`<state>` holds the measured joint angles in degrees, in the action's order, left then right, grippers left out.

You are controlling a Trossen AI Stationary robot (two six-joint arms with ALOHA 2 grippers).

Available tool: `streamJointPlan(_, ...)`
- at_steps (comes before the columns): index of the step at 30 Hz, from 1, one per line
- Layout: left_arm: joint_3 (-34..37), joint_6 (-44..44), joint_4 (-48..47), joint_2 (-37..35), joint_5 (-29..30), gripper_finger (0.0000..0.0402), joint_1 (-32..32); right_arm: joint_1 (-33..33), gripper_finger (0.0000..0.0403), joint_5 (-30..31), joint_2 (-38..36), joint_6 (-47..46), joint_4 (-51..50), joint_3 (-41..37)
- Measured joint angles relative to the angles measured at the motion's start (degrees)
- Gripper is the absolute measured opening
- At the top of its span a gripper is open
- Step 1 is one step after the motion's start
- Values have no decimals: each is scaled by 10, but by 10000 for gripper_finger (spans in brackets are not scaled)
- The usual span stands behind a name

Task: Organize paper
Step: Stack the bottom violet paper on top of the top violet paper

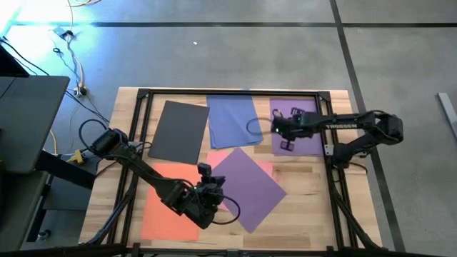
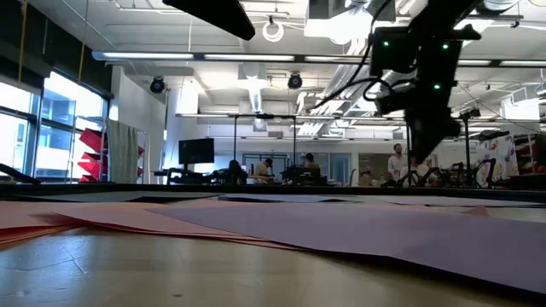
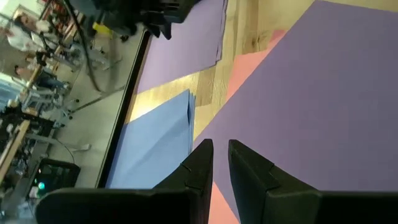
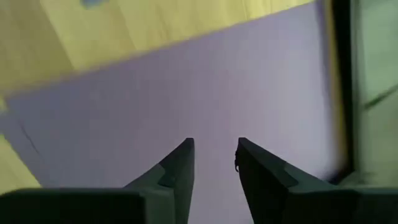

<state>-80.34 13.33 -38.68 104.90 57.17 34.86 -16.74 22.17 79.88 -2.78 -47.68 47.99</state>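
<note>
The right gripper (image 1: 280, 128) hangs at the upper right of the high view, over a purple sheet (image 1: 308, 120); its fingers (image 4: 177, 168) stand a narrow gap apart with nothing between them. The left gripper (image 1: 208, 191), lower centre, hovers over a second, tilted purple sheet (image 1: 246, 187), fingers (image 3: 199, 165) nearly together and empty.

The sheets are thin and flat, so I judge a pinch could slide off an edge, crease it, or drag the sheet beneath.

A dark grey sheet (image 1: 178, 131) and a blue sheet (image 1: 230, 120) lie upper centre, orange (image 1: 163, 207) lower left, and pink (image 1: 239, 155) peeks from under the tilted purple. All look matte.
</note>
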Motion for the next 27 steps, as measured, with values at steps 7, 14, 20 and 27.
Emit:
streamJointPlan(7, 0, 122, -101, 0, 3, 30, -15, -88, 51, -37, 0, -196, 8, -35)
streamJointPlan(14, 0, 140, -118, 0, -16, 30, -27, -126, 6, -67, 0, -209, 106, -107)
streamJointPlan(20, 0, 140, -116, 0, -16, 30, -27, -141, 0, -77, 0, -208, 164, -138)
streamJointPlan(27, 0, 139, -114, 0, -16, 30, -27, -144, 0, -81, 17, -209, 214, -144)
